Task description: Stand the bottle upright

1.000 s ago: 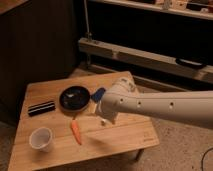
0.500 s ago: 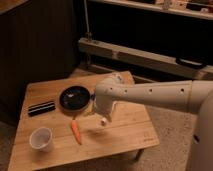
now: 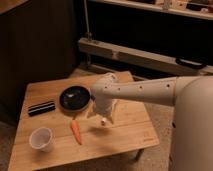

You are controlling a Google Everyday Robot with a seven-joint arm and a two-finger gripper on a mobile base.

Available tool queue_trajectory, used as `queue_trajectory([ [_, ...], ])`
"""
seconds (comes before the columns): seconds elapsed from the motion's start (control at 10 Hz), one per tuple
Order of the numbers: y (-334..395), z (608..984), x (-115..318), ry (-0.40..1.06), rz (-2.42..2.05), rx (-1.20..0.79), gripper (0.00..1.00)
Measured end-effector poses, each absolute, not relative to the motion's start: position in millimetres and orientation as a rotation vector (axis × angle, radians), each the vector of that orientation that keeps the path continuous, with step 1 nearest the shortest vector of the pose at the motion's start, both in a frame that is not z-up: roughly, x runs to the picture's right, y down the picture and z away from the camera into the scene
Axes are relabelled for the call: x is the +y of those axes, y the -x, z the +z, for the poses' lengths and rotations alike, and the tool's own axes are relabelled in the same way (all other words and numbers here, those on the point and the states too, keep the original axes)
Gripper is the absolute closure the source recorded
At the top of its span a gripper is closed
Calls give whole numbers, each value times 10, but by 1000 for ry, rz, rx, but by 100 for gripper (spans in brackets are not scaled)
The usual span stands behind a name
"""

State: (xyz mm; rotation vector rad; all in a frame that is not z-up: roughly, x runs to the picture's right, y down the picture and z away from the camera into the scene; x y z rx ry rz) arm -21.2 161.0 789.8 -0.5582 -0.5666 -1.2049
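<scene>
Near the middle of the tabletop, just right of the carrot, lies the bottle: clear plastic, hard to make out, mostly hidden under the wrist, with only 1 small pale spot showing that looks like its cap. Whether it lies flat or tilted cannot be told; nothing suggests it stands upright yet. Claw hangs directly over that spot, pointing down, still well above the bottle; it appears released, spread wide, nothing gripped. Change over the last second: the arm has mainly dropped, with a slight turn, so the wrist that sat beside the black bowl is now lower but still beside it, over the bottle. Judgement: the approach is still under way and the grasp comes next; the task itself is barely begun. Outward from there: 1 white cup at the front left corner, well apart; 1 flat black box left of the bowl. Neither sits in the arm's way.
</scene>
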Motion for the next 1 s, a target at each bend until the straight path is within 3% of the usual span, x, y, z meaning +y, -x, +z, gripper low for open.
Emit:
queue_trajectory([
  [1.0,172,8377,1704,557,-1101,-487,20],
])
